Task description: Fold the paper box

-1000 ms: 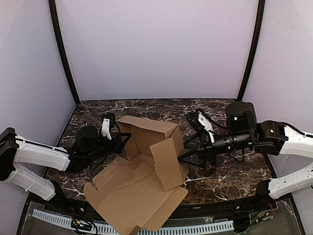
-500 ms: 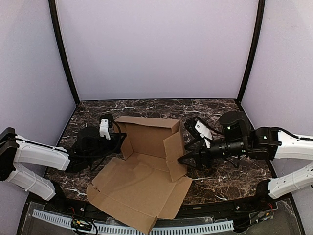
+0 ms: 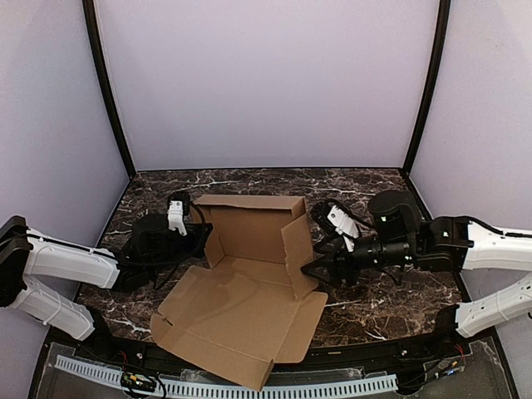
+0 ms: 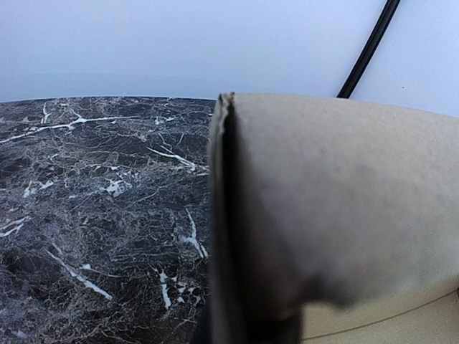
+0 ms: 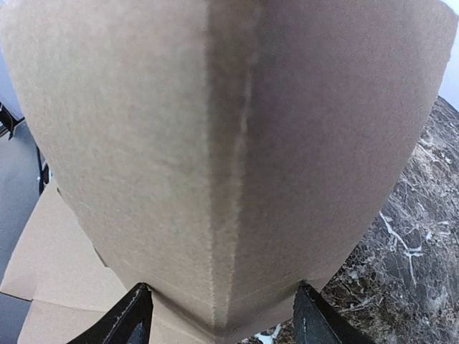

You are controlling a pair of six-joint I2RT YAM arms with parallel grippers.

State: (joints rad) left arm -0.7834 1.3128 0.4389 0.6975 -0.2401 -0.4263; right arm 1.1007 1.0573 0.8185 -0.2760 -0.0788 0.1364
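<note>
**A:** quick q, what are the fingers doing rn on each arm?

**B:** the left gripper [image 3: 202, 238] is sitting fully closed, nipping the left wall of the paper box [image 3: 249, 278]. Its wrist cam isn't showing the fingers themselves. It's only showing the wall's cut edge running straight down the middle of the pic, w/ the marble table [image 4: 86, 215] off to one side. The right gripper [image 3: 309, 268] is standing partly open, tips straddling the right wall from outside.

**A:** straddling or actually squeezing?

**B:** can't tell tbh. In the right wrist cam both black fingertips [image 5: 135, 317] are poking up near the bottom corners. The cardboard is filling the whole gap btw them, w/ its vertical crease sitting about midway. It's looking like it's touching both tips.

**A:** and the box itself?

**B:** plain brown, no print, only half standing up. It's sitting btw the two grippers. The back wall is standing upright beyond the fingers, and the left & right walls are rising right at the fingertips. The big flat panel is lying on the near side of both grippers, w/ its front edge hanging past the table's near edge.
</note>
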